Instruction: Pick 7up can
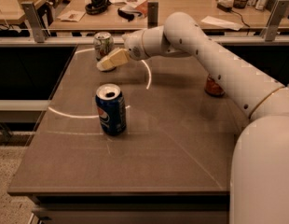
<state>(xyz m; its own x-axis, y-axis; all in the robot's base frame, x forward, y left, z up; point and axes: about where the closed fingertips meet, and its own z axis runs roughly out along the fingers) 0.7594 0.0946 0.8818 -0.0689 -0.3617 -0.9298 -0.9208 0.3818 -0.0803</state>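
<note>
The 7up can (103,44), pale silver with green markings and a silver top, stands upright at the far left of the brown table (149,148). My gripper (107,62) hangs just in front of and to the right of the can, close to it, its pale fingers pointing left. The white arm (214,59) reaches in from the right across the far part of the table.
A dark blue Pepsi can (110,108) stands upright in the middle left of the table. A red-orange Coca-Cola can (213,86) stands at the right, partly hidden behind the arm. A railing and a cluttered desk (182,3) lie beyond the far edge.
</note>
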